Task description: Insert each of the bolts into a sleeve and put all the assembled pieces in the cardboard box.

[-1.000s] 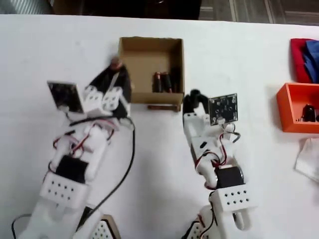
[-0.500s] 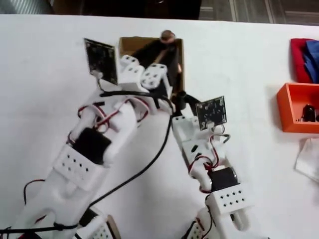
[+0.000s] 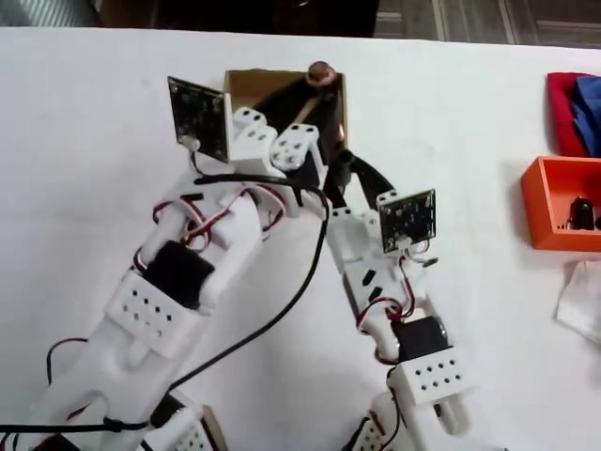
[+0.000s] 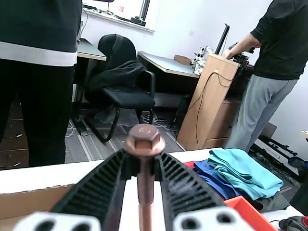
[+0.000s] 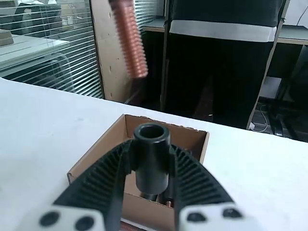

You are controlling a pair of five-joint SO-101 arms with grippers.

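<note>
**High view.** The left pincer is clamped on the bolt over the box, which sits at the table's 12 o'clock edge. The right pincer is clamped on the sleeve, just outside the box's near corner. From the sleeve, the bolt head lies close by at about 11 o'clock. The left arm covers most of the box interior.

**Left wrist view.** The fingers grip the bolt just under its hexagonal head. The shaft runs back between the jaws, and its end is cut off at the frame edge.

**Right wrist view.** The right pincer holds the sleeve upright, bore open. The bolt's threaded end hangs higher than the bore and off its axis, slightly tilted, with the head cut off. The insertion probably requires aligning both long axes first. Pieces inside the box are largely hidden behind the sleeve.
</note>
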